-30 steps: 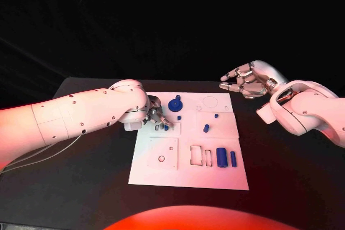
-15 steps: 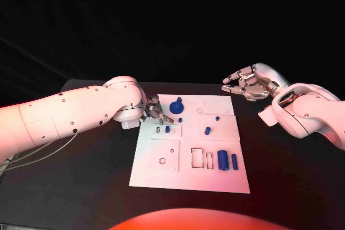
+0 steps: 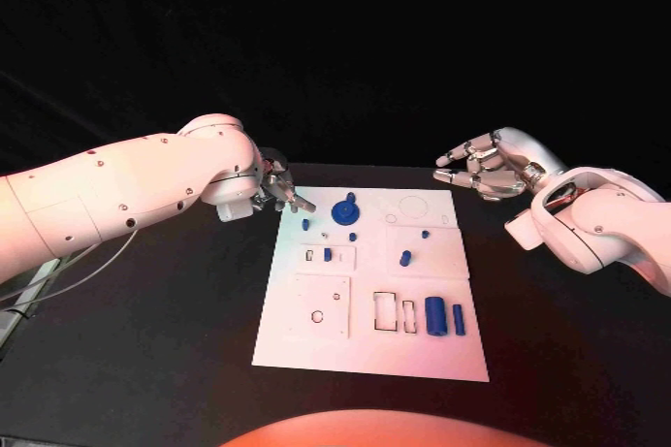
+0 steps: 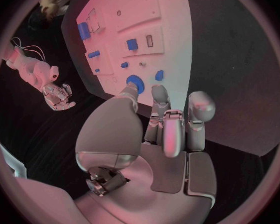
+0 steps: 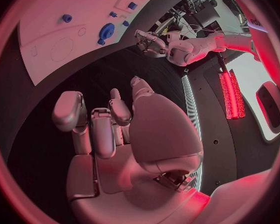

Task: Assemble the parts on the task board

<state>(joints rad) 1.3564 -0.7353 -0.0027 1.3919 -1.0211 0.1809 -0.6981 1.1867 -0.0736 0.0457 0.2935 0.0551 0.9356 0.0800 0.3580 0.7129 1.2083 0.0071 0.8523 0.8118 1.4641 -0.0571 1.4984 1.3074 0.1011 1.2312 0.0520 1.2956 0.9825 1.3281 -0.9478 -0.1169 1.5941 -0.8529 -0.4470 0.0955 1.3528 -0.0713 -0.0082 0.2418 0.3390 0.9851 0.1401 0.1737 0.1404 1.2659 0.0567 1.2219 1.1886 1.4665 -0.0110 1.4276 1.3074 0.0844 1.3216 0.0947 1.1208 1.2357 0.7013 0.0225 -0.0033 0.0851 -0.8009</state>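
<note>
The white task board (image 3: pixel 319 342) lies mid-table. My left hand (image 3: pixel 275 193) hovers off its far left corner with curled fingers (image 4: pixel 167 129) and holds nothing. Just beside those fingertips, a small blue part (image 3: pixel 306 225) lies on the board near the round blue part (image 3: pixel 344 211). More small blue parts (image 3: pixel 328 255) (image 3: pixel 402 258) sit mid-board. Two blue cylinders (image 3: pixel 435 315) lie near the right edge beside outlined slots (image 3: pixel 383 311). My right hand (image 3: pixel 483 166) hangs beyond the far right corner, fingers loosely curled, with nothing in it.
The black table (image 3: pixel 154 350) runs wide on both sides of the board. A round recess (image 3: pixel 411 205) marks the board's far right corner. The left forearm (image 3: pixel 112 200) crosses above the table's left part.
My left hand has come off the board's left middle and drawn back toward the far left corner, leaving a small blue part showing near it. The right hand has hardly moved.
</note>
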